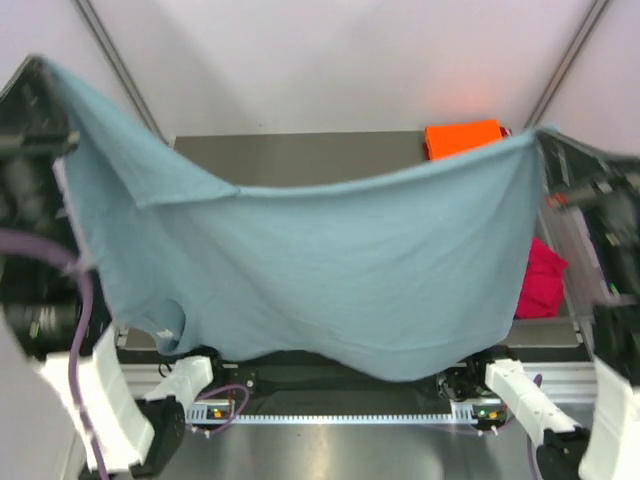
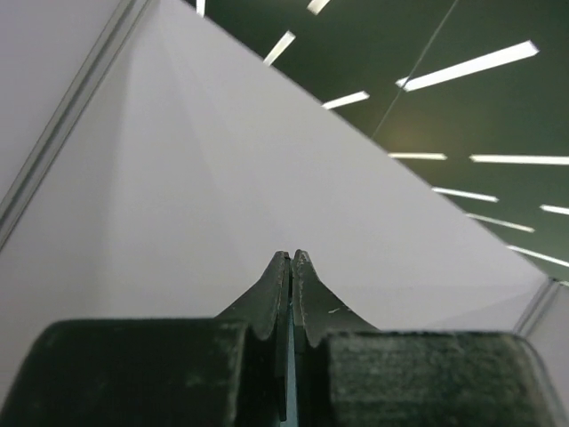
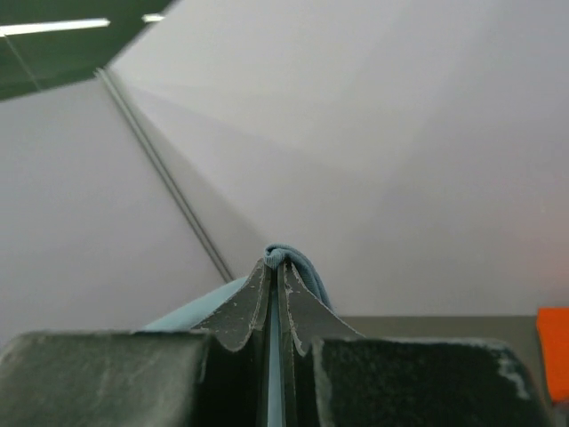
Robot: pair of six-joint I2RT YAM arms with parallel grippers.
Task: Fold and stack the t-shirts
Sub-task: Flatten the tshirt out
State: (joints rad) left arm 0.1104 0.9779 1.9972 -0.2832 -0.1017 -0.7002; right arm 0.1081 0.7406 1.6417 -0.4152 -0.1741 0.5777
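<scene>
The grey-blue t-shirt [image 1: 330,270] hangs spread wide in the air between my two raised grippers, sagging in the middle. My left gripper [image 1: 45,70] is shut on its upper left corner; in the left wrist view a thin blue strip shows between the closed fingers [image 2: 292,267]. My right gripper [image 1: 540,135] is shut on the upper right corner; blue cloth [image 3: 293,260] bulges over the fingertips in the right wrist view. The folded orange t-shirt [image 1: 462,137] lies at the table's back right. The crimson t-shirt [image 1: 540,280] lies crumpled at the right, partly hidden by the blue one.
The dark table [image 1: 300,155] shows at the back behind the hanging shirt. White walls enclose the cell. The arm bases [image 1: 200,385] stand at the near edge below the shirt's hem.
</scene>
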